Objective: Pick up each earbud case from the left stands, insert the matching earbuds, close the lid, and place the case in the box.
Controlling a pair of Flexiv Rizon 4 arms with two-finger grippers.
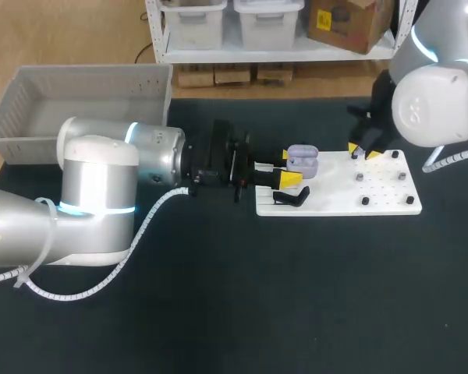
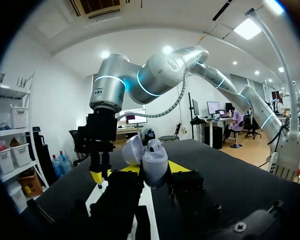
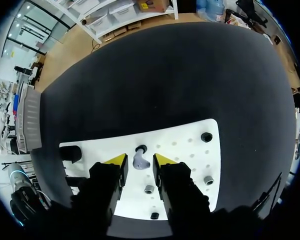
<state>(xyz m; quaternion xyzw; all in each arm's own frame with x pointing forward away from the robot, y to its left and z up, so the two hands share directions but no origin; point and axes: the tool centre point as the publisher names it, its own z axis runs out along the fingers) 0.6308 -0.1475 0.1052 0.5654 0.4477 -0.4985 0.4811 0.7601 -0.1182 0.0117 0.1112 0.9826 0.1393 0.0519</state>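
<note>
The left arm comes in from the desk's left edge and lies low across it. Its end effector (image 1: 288, 167) has the lavender earbud case (image 1: 302, 161) between its two yellow fingertips (image 2: 176, 166). In the left wrist view both tips press the case's sides, so the grip is closed on it. The lid stands open and tilted back. The case is lifted clear.

The case is above the left end of a white board (image 1: 339, 204), which lies on the desk's right half, nearer the far edge than the near one. A black stand (image 1: 292, 197) lies on the board just on the near side of the case. Small dark pegs (image 1: 365, 200) dot the rest of the board.

The right arm comes in from the far right corner, and its end effector (image 1: 364, 153) points down at the board's far edge. In the right wrist view, a lavender earbud (image 3: 140, 161) sits on the board just beside a black peg (image 3: 141, 148). The earbud is between the end effector's fingers, which are slightly apart. A thin gap seems to show on each side of the earbud, so nothing is gripped.

A grey box (image 1: 19, 101) stands at the desk's far left corner, well apart from the board.
</note>
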